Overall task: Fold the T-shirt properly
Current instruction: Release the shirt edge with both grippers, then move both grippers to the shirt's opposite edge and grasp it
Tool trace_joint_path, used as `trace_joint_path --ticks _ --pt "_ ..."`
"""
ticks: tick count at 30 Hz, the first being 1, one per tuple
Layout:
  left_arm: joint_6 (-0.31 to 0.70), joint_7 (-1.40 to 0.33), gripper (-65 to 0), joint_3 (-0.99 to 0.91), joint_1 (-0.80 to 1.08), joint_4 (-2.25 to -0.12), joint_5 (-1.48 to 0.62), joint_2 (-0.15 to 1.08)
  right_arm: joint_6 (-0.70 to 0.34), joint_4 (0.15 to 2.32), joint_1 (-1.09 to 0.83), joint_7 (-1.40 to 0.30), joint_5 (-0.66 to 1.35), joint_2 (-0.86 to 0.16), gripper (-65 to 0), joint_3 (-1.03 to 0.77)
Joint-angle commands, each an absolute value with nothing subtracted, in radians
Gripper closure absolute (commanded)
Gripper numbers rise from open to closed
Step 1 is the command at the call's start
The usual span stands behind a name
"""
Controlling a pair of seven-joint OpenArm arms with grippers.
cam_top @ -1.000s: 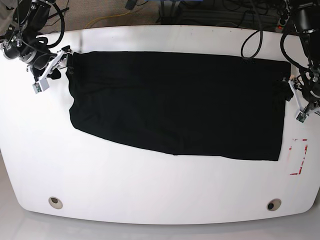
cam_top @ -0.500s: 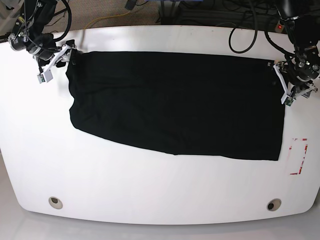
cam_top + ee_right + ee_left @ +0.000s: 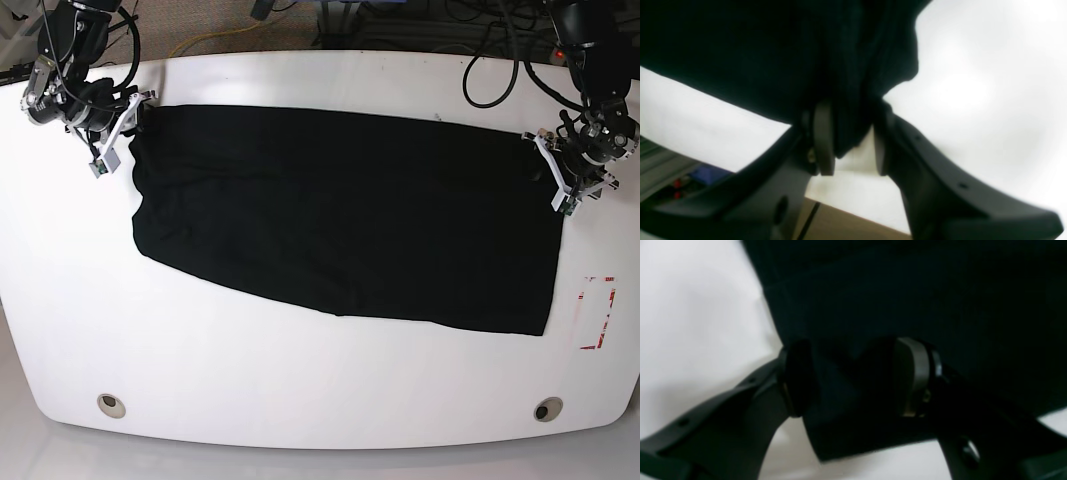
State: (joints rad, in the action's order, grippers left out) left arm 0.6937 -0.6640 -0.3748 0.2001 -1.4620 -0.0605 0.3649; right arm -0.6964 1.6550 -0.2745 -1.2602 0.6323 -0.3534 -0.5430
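T-shirt [image 3: 345, 215] lies flat on the white bench [image 3: 300, 390], spread wide as a black rough rectangle, long axis across the bench, near its far edge. No print visible, plain black side up.

Right tool [image 3: 848, 146]: at the shirt's far corner on the base view's left. Wrist view shows a bunched fold of cloth hanging between the two fingers [image 3: 823, 140]; the gap is narrow and fabric fills most of it. Pinching the shirt corner.

Left tool [image 3: 853, 376]: at the shirt's opposite far corner, base view's right. Shirt corner sits between its pads [image 3: 913, 373], with cloth lying flat beneath and between them. Gap is wider than on the right tool, and the view is blurry, so I cannot tell if it is clamped or only straddling the cloth.

Red-marked rectangle [image 3: 597, 313] on the bench just beyond the shirt's near corner, left-arm side, not touching the cloth. Two round grommets [image 3: 111, 405] sit near the bench's front edge, well apart from the shirt. Cables [image 3: 420, 25] beyond the bench's far edge.
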Motion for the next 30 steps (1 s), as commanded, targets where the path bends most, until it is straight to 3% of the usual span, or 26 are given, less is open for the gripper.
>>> trace_joint_path --ticks 1,8,13,17,22,30 --pt "0.698 -0.769 -34.9 -0.377 0.275 -1.491 0.021 0.386 -0.698 1.673 -0.291 -1.253 0.687 -0.406 -13.6 -0.524" --pt "0.698 -0.769 -35.0 -0.432 0.449 -1.623 0.021 0.387 -0.698 1.675 -0.326 -1.253 0.746 -0.499 -12.8 -0.47" --pt "0.698 -0.769 -35.1 -0.463 0.519 -1.698 0.018 0.384 -0.698 1.689 -0.344 -1.253 0.743 -0.509 -24.6 -0.47" --pt "0.698 -0.783 -36.0 -0.496 0.527 -1.768 0.018 0.36 -0.698 1.727 -0.358 -1.253 0.745 -0.51 -29.8 -0.47" --pt "0.698 -0.881 -46.8 -0.539 0.504 -1.906 0.015 0.348 -0.698 1.836 -0.381 -1.253 0.745 -0.503 -36.9 -0.475" --pt "0.698 -0.918 -47.2 -0.576 0.412 -1.965 -0.047 0.344 -0.698 1.933 -0.355 -1.253 0.745 -0.501 -38.8 -0.476"
